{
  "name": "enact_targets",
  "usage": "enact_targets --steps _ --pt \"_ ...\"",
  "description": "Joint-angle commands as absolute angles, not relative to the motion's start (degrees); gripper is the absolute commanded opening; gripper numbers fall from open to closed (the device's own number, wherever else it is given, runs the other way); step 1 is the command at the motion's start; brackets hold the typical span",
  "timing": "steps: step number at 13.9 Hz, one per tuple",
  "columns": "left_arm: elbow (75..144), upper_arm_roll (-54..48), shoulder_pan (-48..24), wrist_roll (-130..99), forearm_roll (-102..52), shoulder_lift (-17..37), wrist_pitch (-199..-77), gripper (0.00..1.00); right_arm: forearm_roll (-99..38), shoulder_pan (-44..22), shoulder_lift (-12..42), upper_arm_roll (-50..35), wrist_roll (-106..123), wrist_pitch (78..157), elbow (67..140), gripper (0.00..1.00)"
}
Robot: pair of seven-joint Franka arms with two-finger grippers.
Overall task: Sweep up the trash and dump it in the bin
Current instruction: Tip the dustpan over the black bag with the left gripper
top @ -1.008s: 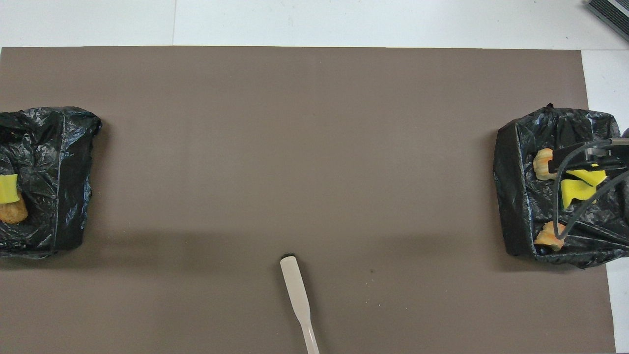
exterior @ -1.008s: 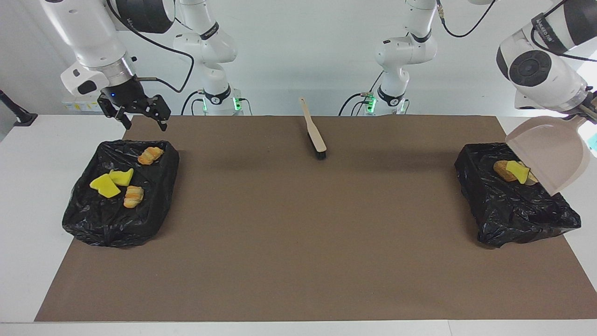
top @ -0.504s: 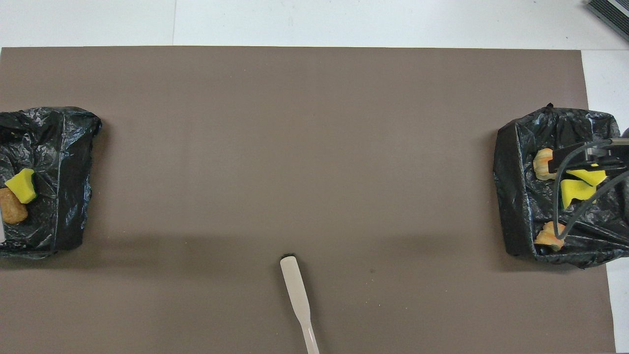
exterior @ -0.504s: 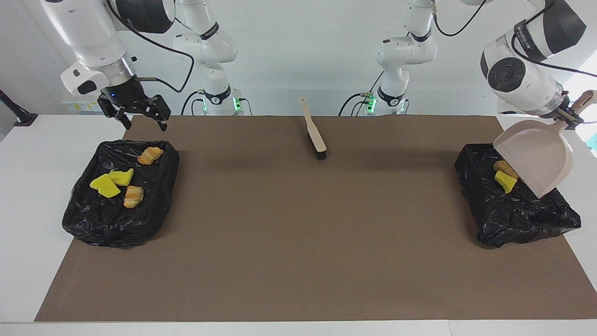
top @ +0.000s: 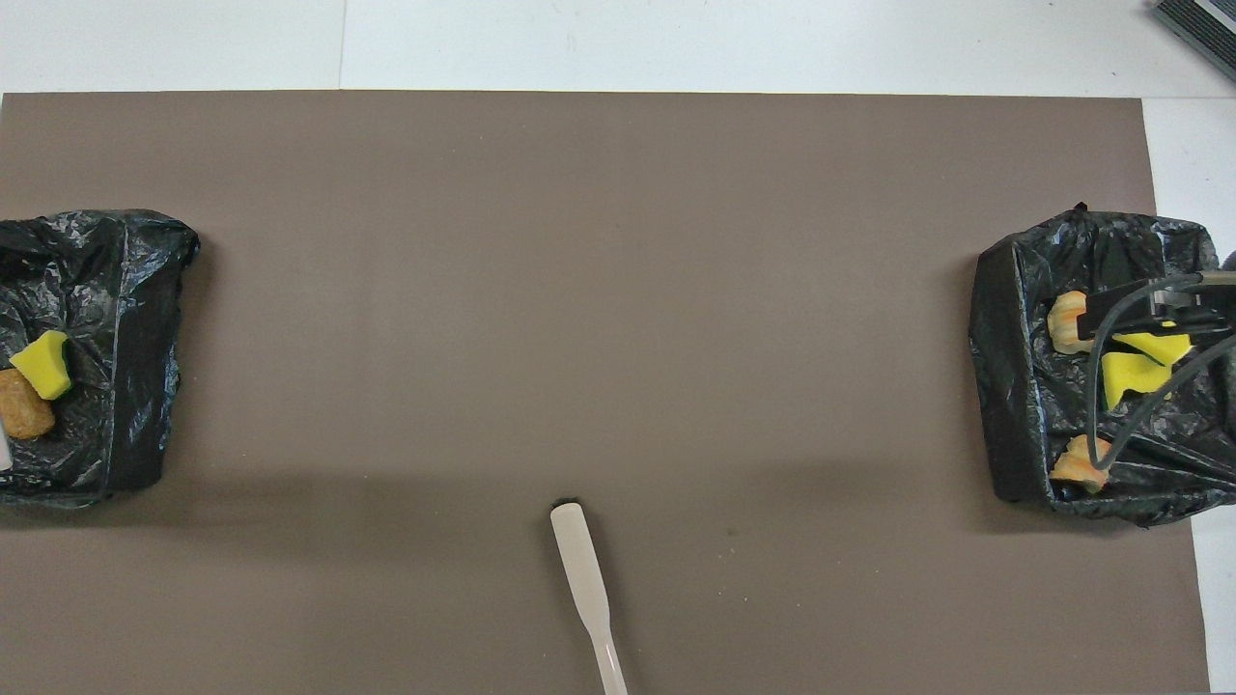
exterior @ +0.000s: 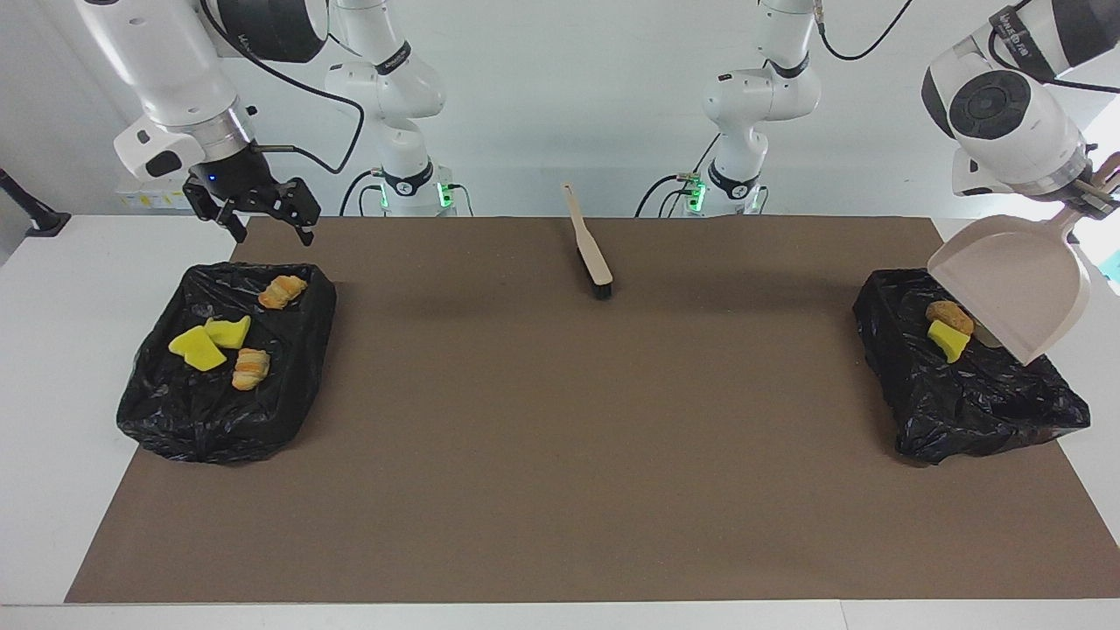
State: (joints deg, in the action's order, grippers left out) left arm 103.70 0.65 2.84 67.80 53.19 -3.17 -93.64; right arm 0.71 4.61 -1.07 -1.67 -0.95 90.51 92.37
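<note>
While left jaws pinch dustpan (exterior: 1015, 284), right jaws spread, trash (exterior: 947, 328) (yellow, tan) in bin (exterior: 962, 394).

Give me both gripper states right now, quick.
Left gripper: shut on the dustpan handle, pan tilted over the bin at its end of the table.
Right gripper: open, empty, over the other bin.

Mat (exterior: 560, 455): middle open; obstacles are brush (exterior: 591, 248) at robots' edge, one lined bin (exterior: 223, 411) at each end, dustpan (exterior: 1015, 284) raised over one.
</note>
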Motion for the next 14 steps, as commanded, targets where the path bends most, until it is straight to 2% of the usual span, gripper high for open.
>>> enact_targets --steps 1,4,8,14 --pt "101.6 0.7 2.82 67.59 46.08 -3.51 -91.42 0.0 -0.35 4.75 -1.67 -1.85 -1.85 90.7 92.72 1.0" --pt "98.97 0.62 2.55 65.66 38.26 -3.08 -90.53 0.0 -0.35 4.75 -1.67 -1.85 -1.85 90.7 92.72 1.0" --pt "99.23 0.27 1.85 64.51 28.67 -3.08 -91.67 0.0 -0.35 4.75 -1.67 -1.85 -1.85 90.7 92.72 1.0" --pt "100.28 -0.09 -5.08 69.25 16.72 -3.87 -90.79 0.0 -0.35 4.75 -1.67 -1.85 -1.85 90.7 92.72 1.0"
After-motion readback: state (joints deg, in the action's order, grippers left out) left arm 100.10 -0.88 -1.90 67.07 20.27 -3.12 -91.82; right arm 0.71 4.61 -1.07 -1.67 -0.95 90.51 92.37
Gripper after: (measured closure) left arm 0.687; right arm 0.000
